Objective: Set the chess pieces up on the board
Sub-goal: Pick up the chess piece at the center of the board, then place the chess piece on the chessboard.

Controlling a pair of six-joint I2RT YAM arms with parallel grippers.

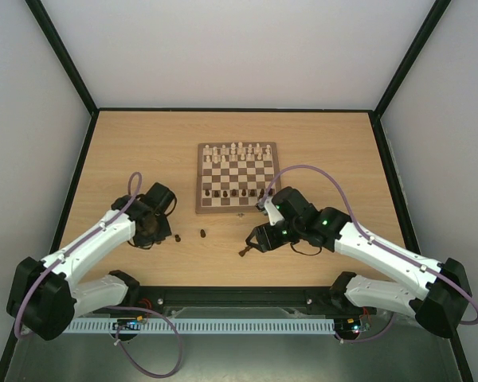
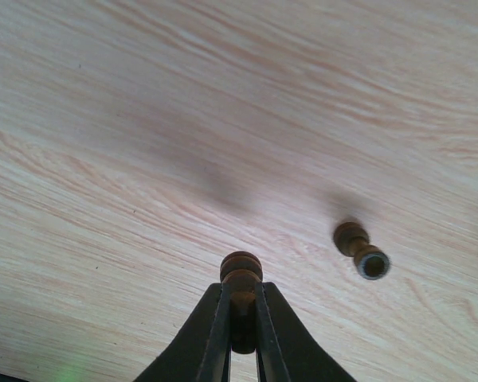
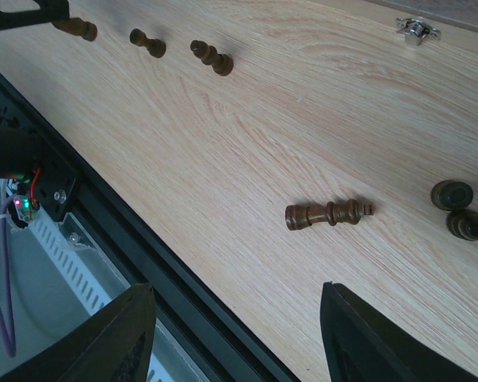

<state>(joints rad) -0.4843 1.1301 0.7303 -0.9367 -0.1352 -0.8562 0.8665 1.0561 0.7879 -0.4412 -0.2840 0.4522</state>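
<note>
The board (image 1: 237, 210) lies at the table's middle back. Cream chess pieces (image 1: 237, 151) fill its far rows and several dark ones (image 1: 231, 192) stand on its near row. My left gripper (image 2: 240, 318) (image 1: 150, 231) is left of the board, shut on a dark brown piece (image 2: 240, 274) whose rounded top sticks out past the fingertips. A dark piece (image 2: 361, 251) lies on its side to its right. My right gripper (image 3: 235, 294) (image 1: 255, 239) hangs open over the table's near edge. A dark king (image 3: 328, 213) (image 1: 244, 253) lies flat just beyond its fingers.
Loose dark pieces (image 1: 178, 237) (image 1: 202, 233) rest on the table between the arms. Two more dark pieces (image 3: 452, 195) stand right of the king. The black frame rail (image 3: 143, 239) runs along the near table edge. The board's metal clasp (image 3: 417, 30) shows on its near side.
</note>
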